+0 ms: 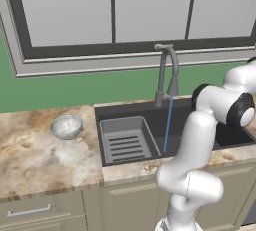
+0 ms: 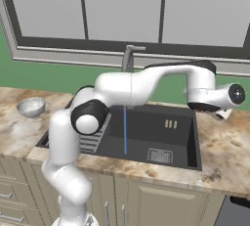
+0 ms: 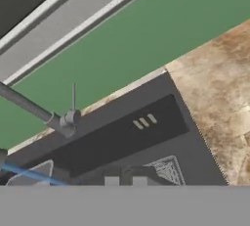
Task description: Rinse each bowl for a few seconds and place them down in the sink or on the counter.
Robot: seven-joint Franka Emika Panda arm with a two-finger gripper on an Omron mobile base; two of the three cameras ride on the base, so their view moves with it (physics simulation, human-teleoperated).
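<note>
Marbled beige-and-brown stone makes up your counter (image 1: 30, 150), with the dark rectangular sink (image 1: 150, 112) set into it. Inside the sink, at its left, sits a grey slotted tray (image 1: 124, 142). A thin blue stream (image 1: 168, 124) falls from the curved grey faucet (image 1: 167, 70) behind the sink. Left of the sink, your round speckled bowl (image 1: 66, 126) rests on the stone. Your gripper (image 2: 222, 114) hangs over the sink's right edge; you cannot tell how far it is open.

No readable text, labels, brands or numbers anywhere.

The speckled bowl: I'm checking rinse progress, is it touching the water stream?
Apart. The left base view shows the speckled bowl on the counter, well left of the water stream.
</note>
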